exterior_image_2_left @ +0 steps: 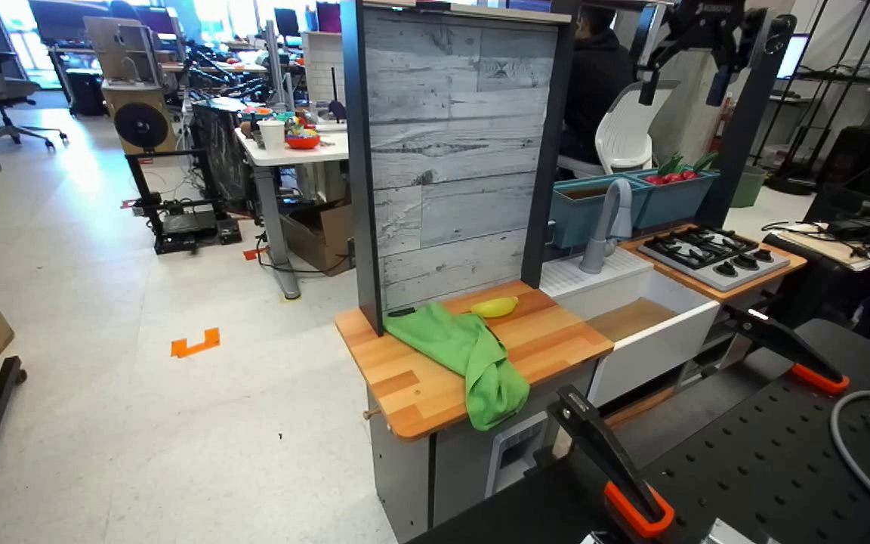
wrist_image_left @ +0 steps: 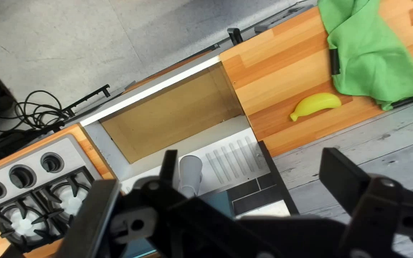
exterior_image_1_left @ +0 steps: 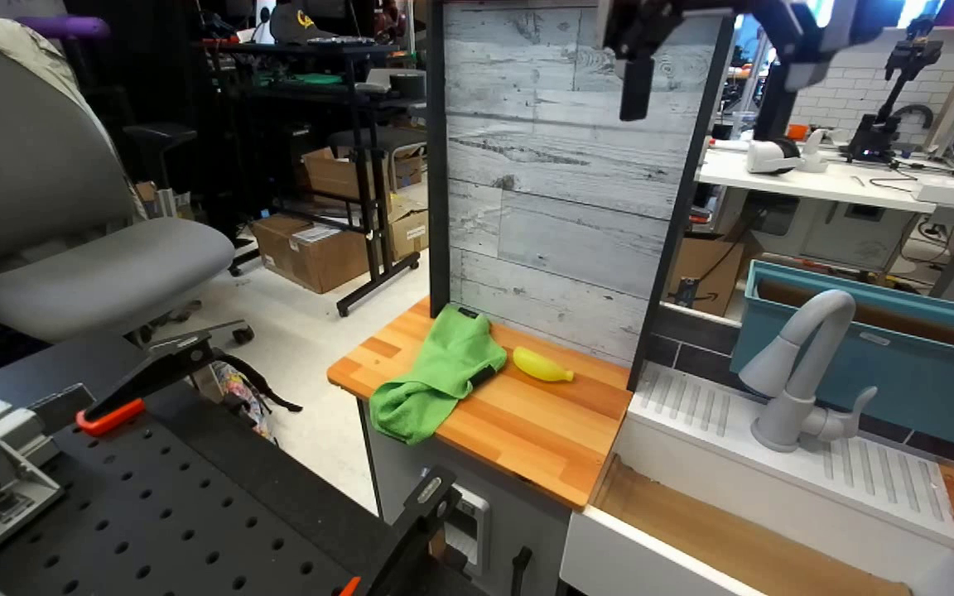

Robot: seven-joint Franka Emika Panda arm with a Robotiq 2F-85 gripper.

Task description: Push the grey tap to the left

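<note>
the robotiq gripper point(exterior_image_2_left: 683, 89) hung high, jaws spread wide. the grey tap point(exterior_image_1_left: 818, 356) stood on the white sink ledge point(exterior_image_1_left: 746, 439), past the sink-side edge of the butcher-block tabletop point(exterior_image_1_left: 535, 430); a yellow banana point(exterior_image_1_left: 542, 365) lay near its back edge.

bright windows point(exterior_image_2_left: 21, 45) beyond a pale floor point(exterior_image_2_left: 103, 393); past a grey chair point(exterior_image_1_left: 38, 174), a black wheeled desk point(exterior_image_1_left: 311, 50).

Wrist view: tap point(wrist_image_left: 190, 173) partly hidden.
</note>
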